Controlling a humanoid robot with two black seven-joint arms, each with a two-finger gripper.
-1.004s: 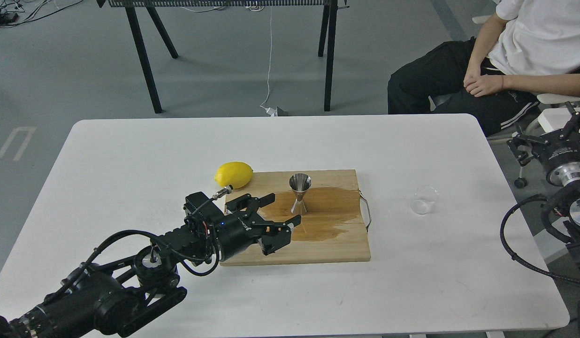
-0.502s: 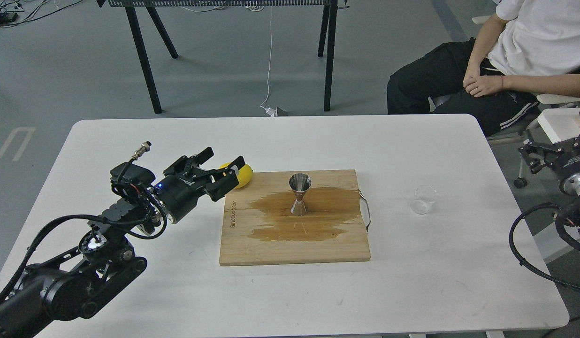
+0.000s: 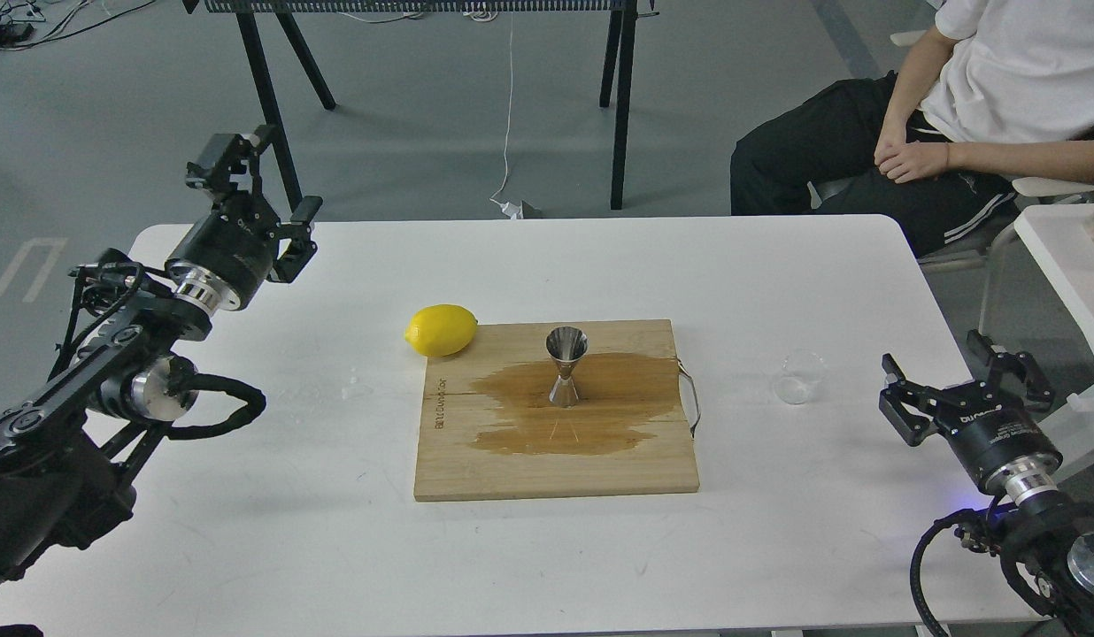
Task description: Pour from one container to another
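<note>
1. Wooden cutting board (image 3: 600, 469) lying flat on the white table (image 3: 529, 265), a wide brown wet stain across its middle.
2. Steel jigger (image 3: 566, 366) upright on the board, inside the stain, wide mouth up, touched by nothing.
3. Clear glass cup (image 3: 800, 376) off the board, on the bare table just past the board's right edge and its metal handle (image 3: 691, 400); whether any liquid remains in it cannot be told.
4. Lemon (image 3: 441, 330) on the table at the board's far left corner, just touching or nearly touching the edge.
5. Left gripper (image 3: 262, 199) well apart from the board, raised over the table's far left corner, fingers spread wide, holding nothing.
6. Right gripper (image 3: 959, 380) to the right of the board, beyond the cup and near it without contact, low at the table's right edge, fingers spread wide, empty.
7. A few small droplets (image 3: 354, 387) on the table left of the board.
8. Seated person (image 3: 954, 106) in white shirt and dark trousers beyond the table's far right corner, hands in lap.
</note>
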